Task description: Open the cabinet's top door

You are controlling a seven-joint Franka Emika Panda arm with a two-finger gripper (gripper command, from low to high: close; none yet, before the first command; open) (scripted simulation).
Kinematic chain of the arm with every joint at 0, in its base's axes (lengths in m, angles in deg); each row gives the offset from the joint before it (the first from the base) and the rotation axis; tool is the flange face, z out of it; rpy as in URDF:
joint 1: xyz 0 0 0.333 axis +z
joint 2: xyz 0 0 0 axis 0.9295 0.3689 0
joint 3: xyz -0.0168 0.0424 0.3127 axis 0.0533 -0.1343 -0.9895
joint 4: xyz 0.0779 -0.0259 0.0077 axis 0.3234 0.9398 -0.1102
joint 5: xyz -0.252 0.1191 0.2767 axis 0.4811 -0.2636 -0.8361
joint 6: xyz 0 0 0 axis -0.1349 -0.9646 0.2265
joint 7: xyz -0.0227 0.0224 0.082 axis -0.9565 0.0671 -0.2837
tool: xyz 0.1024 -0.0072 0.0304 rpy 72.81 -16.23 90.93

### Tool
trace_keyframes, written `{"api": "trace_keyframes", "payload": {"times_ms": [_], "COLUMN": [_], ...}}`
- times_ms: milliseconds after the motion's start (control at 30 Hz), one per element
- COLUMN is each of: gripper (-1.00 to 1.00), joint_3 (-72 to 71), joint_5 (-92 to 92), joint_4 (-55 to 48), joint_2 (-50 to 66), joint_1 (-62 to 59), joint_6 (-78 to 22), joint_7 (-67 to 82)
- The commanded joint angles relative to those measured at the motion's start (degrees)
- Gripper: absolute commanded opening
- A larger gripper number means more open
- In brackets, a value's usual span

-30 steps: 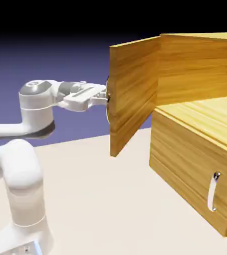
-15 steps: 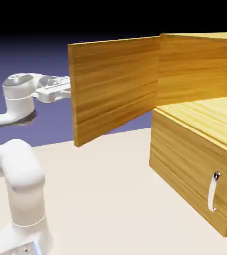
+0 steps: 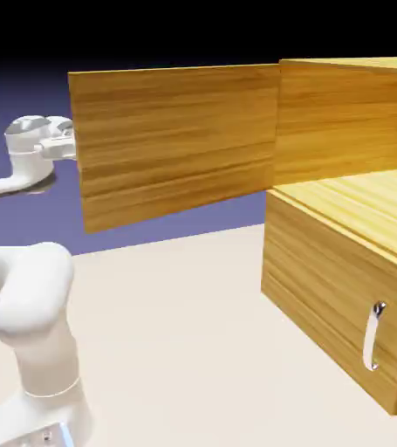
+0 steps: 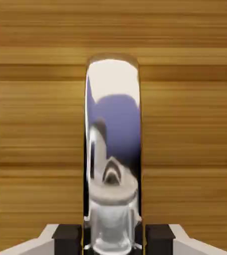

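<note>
We see the top door (image 3: 175, 140) swung wide open, edge toward the ext. view's left, hinged to the cabinet (image 3: 350, 262). The arm's wrist (image 3: 36, 148) sits just behind the door's free edge; hand itself hidden by the wood. Lower panel w/ short silver handle (image 3: 374, 336) is shut. Table (image 3: 193, 349) pale.

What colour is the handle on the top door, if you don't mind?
Shiny silver, mirror-like; the handle shows best in the hand view.

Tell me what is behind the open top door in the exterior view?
Behind the top door, only the arm's wrist shows at its left edge. The pincer is covered there; the hand view shows it shut on the silver handle.
</note>
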Motion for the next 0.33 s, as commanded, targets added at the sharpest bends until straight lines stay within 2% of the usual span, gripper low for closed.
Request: {"api": "trace_keyframes", "payload": {"times_ms": [0,300], "gripper": [-1.0,-1.0], "joint_3": [-0.82,-6.33], "joint_5": [-0.4,-2.68], "joint_4": [-2.07,-20.74], "joint_2": [-0.03,-1.28], "joint_1": [-1.68,-16.38], "joint_6": [-1.39,-13.83], "joint_7": [0.31,3.81]}}
